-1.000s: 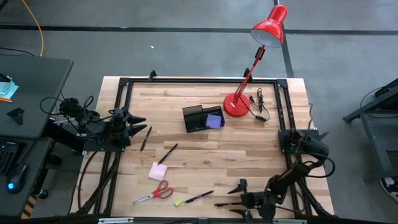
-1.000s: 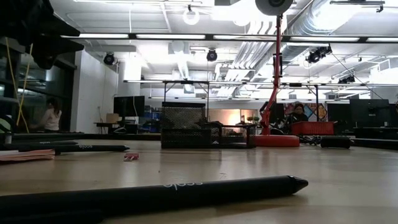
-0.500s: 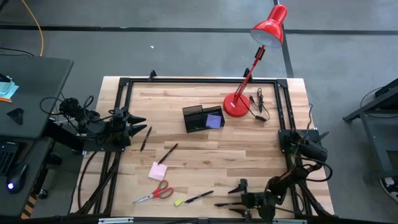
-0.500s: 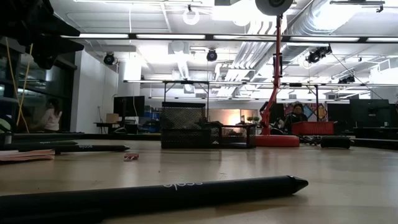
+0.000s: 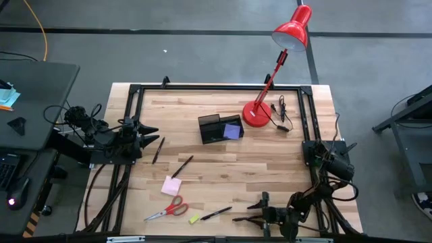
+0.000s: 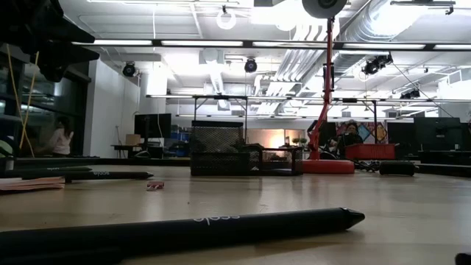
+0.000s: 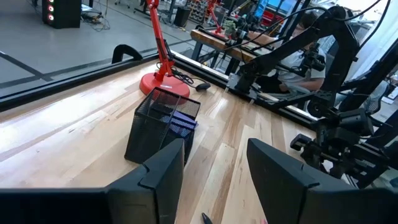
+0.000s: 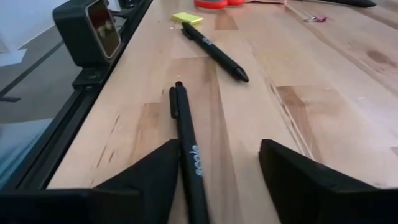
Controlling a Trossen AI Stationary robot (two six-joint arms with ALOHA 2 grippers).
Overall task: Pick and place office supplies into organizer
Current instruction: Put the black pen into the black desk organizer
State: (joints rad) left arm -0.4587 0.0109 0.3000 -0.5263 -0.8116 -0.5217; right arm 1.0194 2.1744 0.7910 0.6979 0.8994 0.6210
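Note:
At the table's near edge a slim black pen (image 8: 189,155) lies on the wood between the open fingers of my right gripper (image 8: 221,177), (image 5: 262,214), close beside one finger (image 8: 155,171). A second pen, which fills the low view's foreground (image 6: 221,221), and a yellow piece (image 8: 188,18) lie just beyond it. The black organizer (image 5: 217,128) stands mid-table with a purple pad (image 5: 233,131) inside. Red-handled scissors (image 5: 169,209), a pink pad (image 5: 171,185) and two more pens (image 5: 157,150), (image 5: 182,167) lie loose. My left gripper (image 7: 214,180) waits open at the table's left edge. My right gripper comes at the pen low and slanting down from the table's right side, its fingers lying along the pen. The pen's barrel (image 8: 184,163) lies flat on the table right against the edge of one finger; I cannot tell whether they touch.
A red desk lamp (image 5: 291,30) stands on its round base (image 5: 256,115) right of the organizer, with a black cable (image 5: 280,115) beside it. A black frame rail (image 8: 74,134) runs along the near edge, carrying a small camera block (image 8: 93,31).
My right gripper has sunk a little toward the table over the pen at the near edge; a dark part of it now shows in the low view's lower right corner. The pens and other supplies lie as before.

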